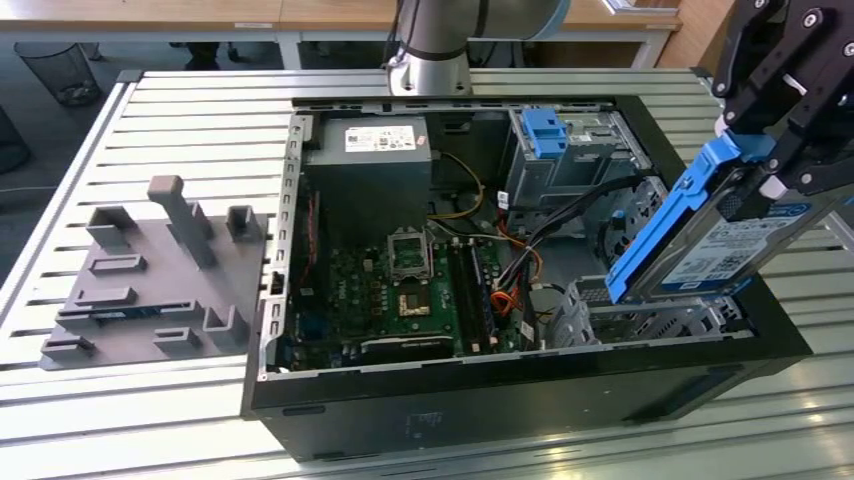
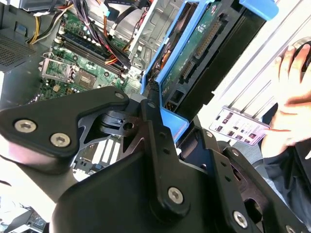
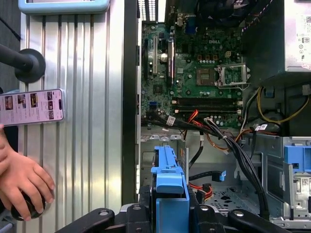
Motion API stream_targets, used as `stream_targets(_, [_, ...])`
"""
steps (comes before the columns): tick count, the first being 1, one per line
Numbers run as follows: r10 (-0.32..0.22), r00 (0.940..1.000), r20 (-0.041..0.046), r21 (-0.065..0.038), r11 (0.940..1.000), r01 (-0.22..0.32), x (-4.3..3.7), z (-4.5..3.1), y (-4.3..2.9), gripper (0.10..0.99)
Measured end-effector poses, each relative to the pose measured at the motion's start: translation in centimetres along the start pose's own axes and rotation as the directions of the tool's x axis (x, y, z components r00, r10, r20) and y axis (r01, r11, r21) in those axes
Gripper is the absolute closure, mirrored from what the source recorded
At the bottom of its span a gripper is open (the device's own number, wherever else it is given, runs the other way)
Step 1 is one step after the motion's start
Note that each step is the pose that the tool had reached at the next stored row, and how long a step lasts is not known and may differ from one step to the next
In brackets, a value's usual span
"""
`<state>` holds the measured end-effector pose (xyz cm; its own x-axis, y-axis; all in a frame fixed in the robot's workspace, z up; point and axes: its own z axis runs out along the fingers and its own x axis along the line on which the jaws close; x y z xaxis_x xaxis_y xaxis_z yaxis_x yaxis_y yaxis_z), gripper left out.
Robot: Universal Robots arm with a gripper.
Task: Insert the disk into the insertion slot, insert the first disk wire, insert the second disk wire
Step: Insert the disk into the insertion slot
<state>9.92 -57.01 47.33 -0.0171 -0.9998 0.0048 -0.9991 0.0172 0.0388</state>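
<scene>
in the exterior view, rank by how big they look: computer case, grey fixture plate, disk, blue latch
1. computer case
2. grey fixture plate
3. disk, held up, perhaps nearer the camera, so less sure
4. blue latch

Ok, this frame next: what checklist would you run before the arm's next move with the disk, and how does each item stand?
1. Grip on the disk: ok, the gripper is shut on its upper end.
2. Disk seated in the insertion slot: not ok, it hangs steeply tilted, lower end at the cage's top.
3. Black cable bundle clear of the slot's mouth: cannot tell.
4. Person's hand outside the computer case: ok, it is off to the side, near a phone.
</scene>
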Motion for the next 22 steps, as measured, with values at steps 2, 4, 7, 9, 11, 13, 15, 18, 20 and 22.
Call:
stream_targets(2, [0.000, 1.0000, 0.0000, 0.000, 1.0000, 0.000, 0.00, 0.04, 0.00, 0.722])
stream_targets(4, [0.000, 1.0000, 0.0000, 0.000, 1.0000, 0.000, 0.00, 0.08, 0.00, 0.722])
stream_targets(7, [0.000, 1.0000, 0.0000, 0.000, 1.0000, 0.000, 0.00, 0.14, 0.00, 0.722])
stream_targets(9, [0.000, 1.0000, 0.0000, 0.000, 1.0000, 0.000, 0.00, 0.18, -0.01, 0.722])
stream_targets(11, [0.000, 1.0000, 0.0001, 0.000, 1.0000, 0.000, 0.00, 0.26, -0.01, 0.722])
stream_targets(13, [0.000, 1.0000, 0.0001, 0.000, 1.0000, 0.000, 0.00, 0.30, -0.01, 0.722])
stream_targets(15, [0.000, 1.0000, 0.0000, 0.000, 1.0000, 0.000, 0.00, 0.34, -0.01, 0.722])
stream_targets(18, [0.000, 1.0000, 0.0001, 0.000, 1.0000, 0.000, 0.00, 0.40, -0.01, 0.722])
stream_targets(20, [0.000, 1.0000, 0.0000, 0.000, 1.0000, 0.000, 0.00, 0.43, -0.01, 0.722])
stream_targets(22, [0.000, 1.0000, 0.0000, 0.000, 1.0000, 0.000, 0.00, 0.47, -0.01, 0.722])
